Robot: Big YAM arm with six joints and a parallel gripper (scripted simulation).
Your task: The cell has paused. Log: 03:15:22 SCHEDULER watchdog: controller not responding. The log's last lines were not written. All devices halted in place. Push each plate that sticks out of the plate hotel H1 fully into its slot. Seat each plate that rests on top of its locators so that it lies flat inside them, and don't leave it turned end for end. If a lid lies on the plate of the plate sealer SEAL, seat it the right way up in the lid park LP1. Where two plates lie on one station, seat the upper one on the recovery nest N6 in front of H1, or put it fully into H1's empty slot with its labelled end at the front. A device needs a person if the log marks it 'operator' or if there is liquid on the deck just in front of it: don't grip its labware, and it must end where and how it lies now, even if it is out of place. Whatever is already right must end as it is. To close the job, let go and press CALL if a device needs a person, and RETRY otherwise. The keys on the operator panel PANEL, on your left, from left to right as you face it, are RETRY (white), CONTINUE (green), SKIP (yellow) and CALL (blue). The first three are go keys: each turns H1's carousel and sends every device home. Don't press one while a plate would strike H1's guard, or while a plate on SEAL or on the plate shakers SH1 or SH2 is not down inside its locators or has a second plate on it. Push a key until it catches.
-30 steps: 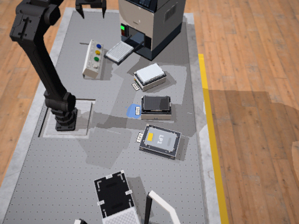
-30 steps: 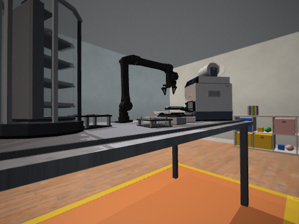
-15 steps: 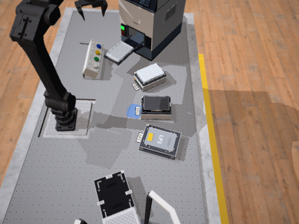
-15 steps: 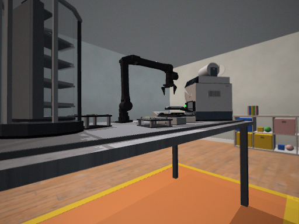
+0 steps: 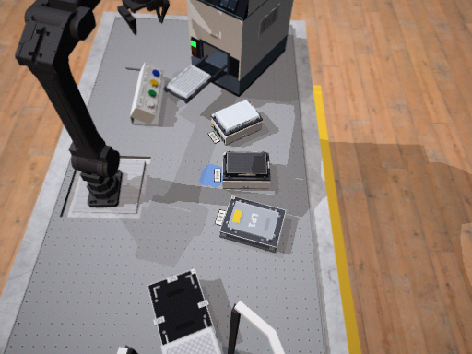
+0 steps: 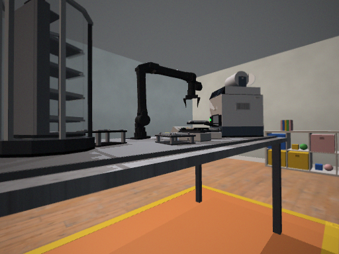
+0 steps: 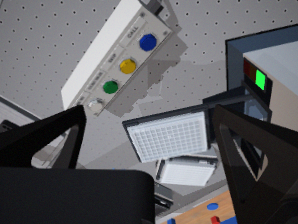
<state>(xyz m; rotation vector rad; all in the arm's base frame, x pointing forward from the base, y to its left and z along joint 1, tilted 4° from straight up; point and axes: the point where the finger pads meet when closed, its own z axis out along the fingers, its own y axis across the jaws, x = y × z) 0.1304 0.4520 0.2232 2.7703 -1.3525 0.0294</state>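
under the open hand [image 5: 147, 13], a gridded white rectangular plate [image 7: 169, 135].

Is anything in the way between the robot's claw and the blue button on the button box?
Nothing visible blocks it. The gripper hangs with open, empty jaws high above the deck, just behind the panel. The blue CALL key faces up, uncovered, with only air over it.

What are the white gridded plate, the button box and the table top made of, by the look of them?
Plate: likely moulded white plastic, matte, with a fine grid of wells. Button box: an off-white matte case, plastic or painted metal, with glossy coloured keys. Table top: looks like grey metal, matte, dotted with regular rows of small holes.
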